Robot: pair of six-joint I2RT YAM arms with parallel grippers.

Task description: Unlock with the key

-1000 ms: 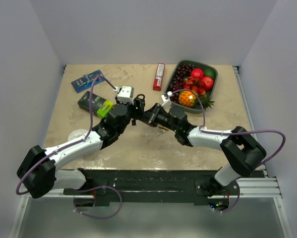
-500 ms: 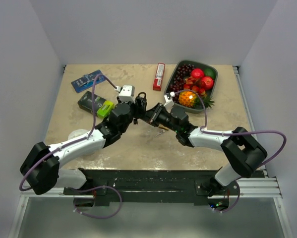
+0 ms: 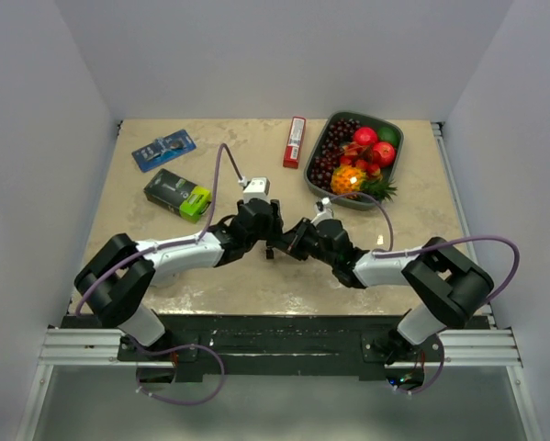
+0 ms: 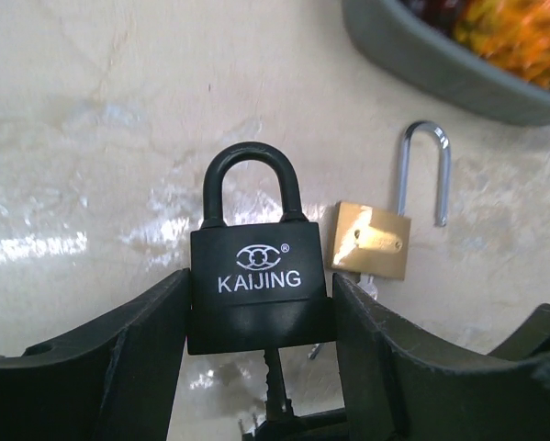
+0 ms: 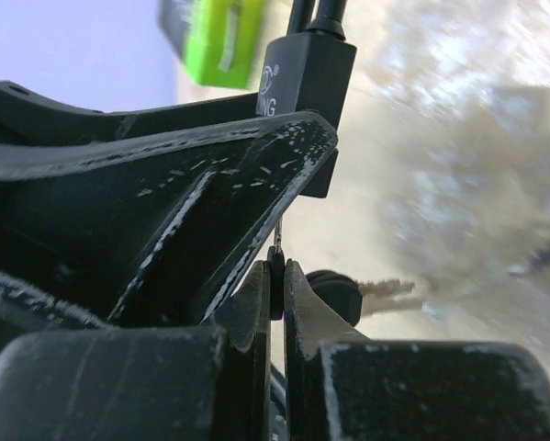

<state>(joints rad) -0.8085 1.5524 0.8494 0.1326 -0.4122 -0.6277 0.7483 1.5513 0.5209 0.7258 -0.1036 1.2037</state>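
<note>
A black padlock (image 4: pixel 259 276) marked KAIJING stands upright, shackle closed, with my left gripper (image 4: pixel 261 308) shut on its body from both sides. A dark key (image 4: pixel 275 381) sticks into the padlock's underside. My right gripper (image 5: pixel 275 266) is shut on that key's (image 5: pixel 275 287) flat head, just below the padlock (image 5: pixel 307 73) and tight against a left finger (image 5: pixel 164 184). In the top view the two grippers, left (image 3: pixel 263 235) and right (image 3: pixel 289 241), meet at the table's middle and the lock is hidden between them.
A brass padlock (image 4: pixel 371 241) with its shackle open lies right of the black one. A second key (image 5: pixel 348 294) lies on the table. A fruit tray (image 3: pixel 398 138) sits back right, a red bar (image 3: pixel 295 141) beside it, a green-black box (image 3: pixel 177 194) and blue pack (image 3: pixel 163 149) back left.
Both grippers have moved together toward the near edge, still joined at the lock. The left arm has folded in closer to the table's middle.
</note>
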